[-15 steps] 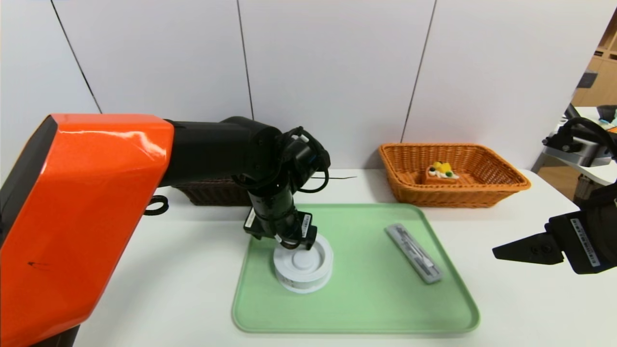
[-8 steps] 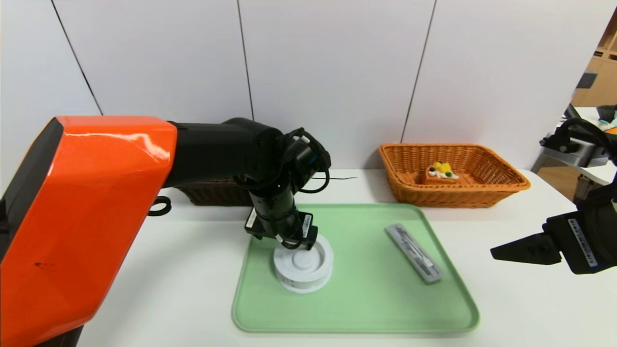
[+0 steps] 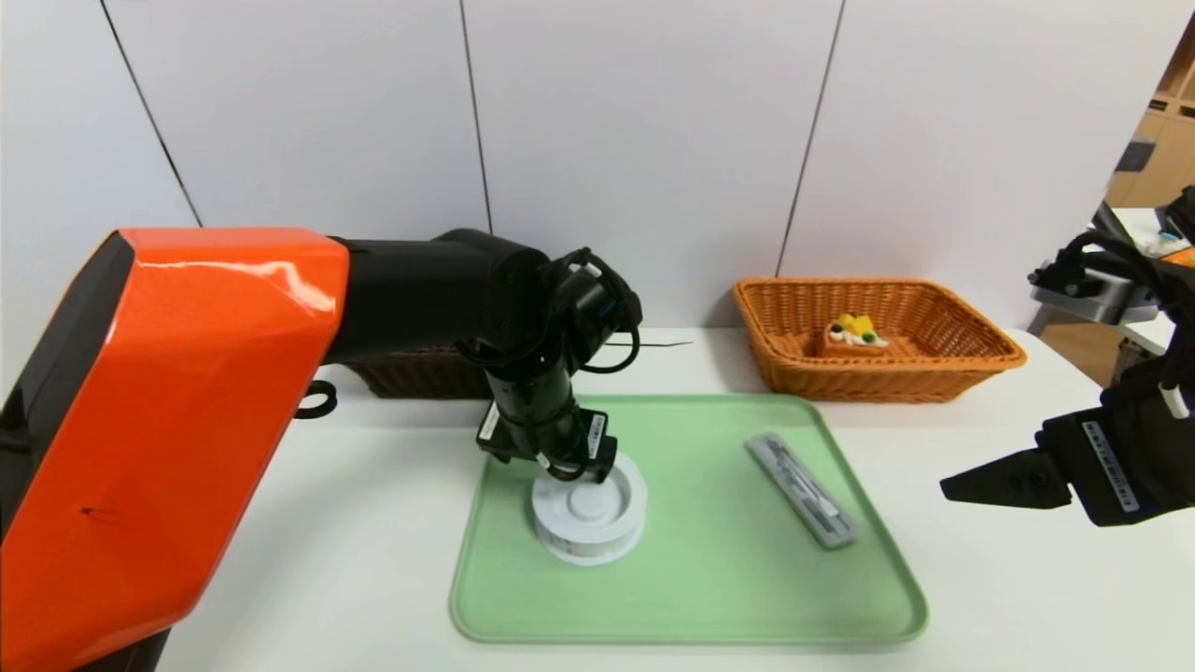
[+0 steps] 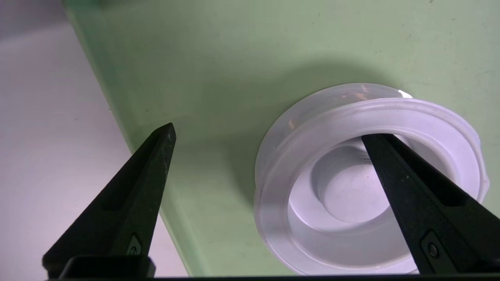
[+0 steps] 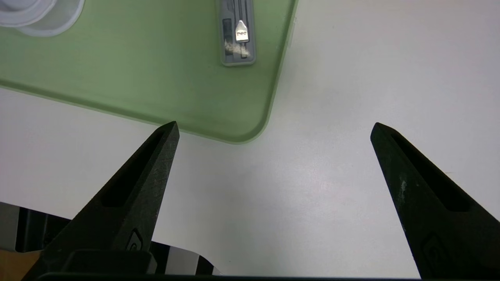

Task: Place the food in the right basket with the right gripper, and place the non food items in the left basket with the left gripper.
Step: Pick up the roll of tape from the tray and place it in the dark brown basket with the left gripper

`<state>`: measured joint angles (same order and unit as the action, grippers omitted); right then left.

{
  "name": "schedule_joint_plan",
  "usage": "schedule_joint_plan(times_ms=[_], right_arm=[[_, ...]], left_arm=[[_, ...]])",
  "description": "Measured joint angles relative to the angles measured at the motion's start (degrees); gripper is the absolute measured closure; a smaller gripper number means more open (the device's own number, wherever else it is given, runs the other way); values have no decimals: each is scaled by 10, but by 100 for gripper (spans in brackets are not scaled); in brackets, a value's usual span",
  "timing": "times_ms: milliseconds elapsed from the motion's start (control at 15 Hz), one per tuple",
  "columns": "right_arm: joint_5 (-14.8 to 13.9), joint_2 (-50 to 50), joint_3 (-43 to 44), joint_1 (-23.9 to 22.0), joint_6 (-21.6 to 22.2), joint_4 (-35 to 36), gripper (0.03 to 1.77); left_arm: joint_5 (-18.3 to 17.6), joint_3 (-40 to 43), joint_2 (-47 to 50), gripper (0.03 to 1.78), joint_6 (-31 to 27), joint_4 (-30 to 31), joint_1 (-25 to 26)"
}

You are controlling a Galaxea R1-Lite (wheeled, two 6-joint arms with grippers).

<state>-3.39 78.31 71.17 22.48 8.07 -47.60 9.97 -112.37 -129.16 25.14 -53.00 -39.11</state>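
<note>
Cake's (image 3: 851, 336) in the right basket (image 3: 887, 383), both my claws (image 4: 268, 130) spread, leaving the white tub (image 3: 588, 509) near the tray's (image 3: 691, 640) left edge and the cutlery case (image 3: 801, 489) by its right.

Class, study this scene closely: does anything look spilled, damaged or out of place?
Nothing stands out as spilled or damaged. The white container sits flat on the green tray, and the cutlery case lies slanted but fully inside it.
</note>
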Motion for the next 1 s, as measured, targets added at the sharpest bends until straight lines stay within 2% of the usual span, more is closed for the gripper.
schedule_joint_plan(times_ms=[200, 267, 533, 733, 800, 867, 933, 1000], right_arm=[[0, 4, 0, 0, 0, 0, 11], [0, 5, 0, 0, 1, 0, 10], [0, 9, 4, 0, 1, 0, 10], [0, 11, 5, -1, 1, 1, 10], [0, 12, 6, -1, 1, 1, 10], [0, 12, 7, -1, 0, 1, 10], [-1, 12, 8, -2, 0, 1, 10], [-1, 12, 8, -2, 1, 0, 10]], left_arm=[[0, 0, -1, 12, 0, 1, 2], [-1, 0, -1, 21, -1, 1, 2], [0, 0, -3, 77, 0, 4, 3], [1, 0, -2, 102, 1, 1, 3], [2, 0, -2, 120, 1, -2, 3], [2, 0, -1, 144, 1, -2, 3], [2, 0, 0, 152, 2, -2, 3], [2, 0, 1, 152, 2, -2, 3]])
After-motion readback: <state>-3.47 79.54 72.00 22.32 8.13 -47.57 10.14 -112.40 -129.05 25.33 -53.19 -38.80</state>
